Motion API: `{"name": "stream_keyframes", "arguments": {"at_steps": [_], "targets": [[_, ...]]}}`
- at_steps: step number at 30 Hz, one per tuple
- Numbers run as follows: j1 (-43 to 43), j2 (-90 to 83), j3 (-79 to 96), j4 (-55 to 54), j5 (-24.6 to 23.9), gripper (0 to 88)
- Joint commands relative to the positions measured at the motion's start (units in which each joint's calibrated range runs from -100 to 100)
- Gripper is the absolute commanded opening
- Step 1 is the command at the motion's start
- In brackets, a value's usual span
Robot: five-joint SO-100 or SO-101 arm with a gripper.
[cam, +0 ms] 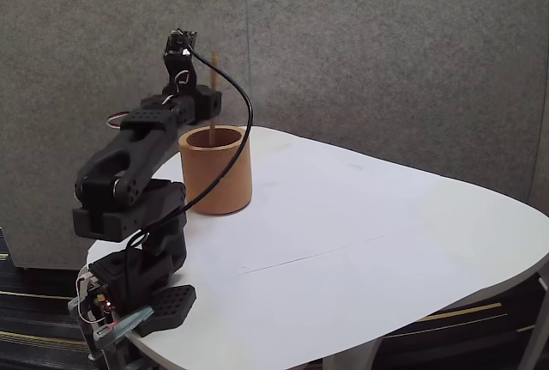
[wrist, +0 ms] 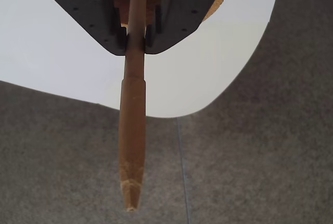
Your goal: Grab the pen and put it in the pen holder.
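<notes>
In the fixed view, the gripper [cam: 208, 106], at left, holds the pen [cam: 211, 126] upright over the pen holder [cam: 215, 172], its lower end apparently inside: grabbing done, release left. In the wrist view the jaws pinch the tan, wood-coloured, tapered pen [wrist: 132, 130].

In the wrist view, you can't see the bottom of the pen [wrist: 133, 130]; the picture's edge cuts it off. In the fixed view, the pen holder [cam: 215, 172] hides the pen's bottom, and the arm [cam: 129, 164] covers the gripper's fingers.
</notes>
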Motion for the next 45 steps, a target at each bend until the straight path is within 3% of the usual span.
{"name": "stream_keyframes", "arguments": {"at_steps": [1, 30, 37, 45], "targets": [[-0.09, -1.28, 3.07, -4.66, -0.20, 0.9], [-0.23, -7.95, 15.88, -5.68, -1.25, 0.8], [-0.23, -7.86, 21.48, -12.80, -1.25, 0.8], [-0.89, -7.86, 21.48, -13.39, -1.25, 0.8]]}}
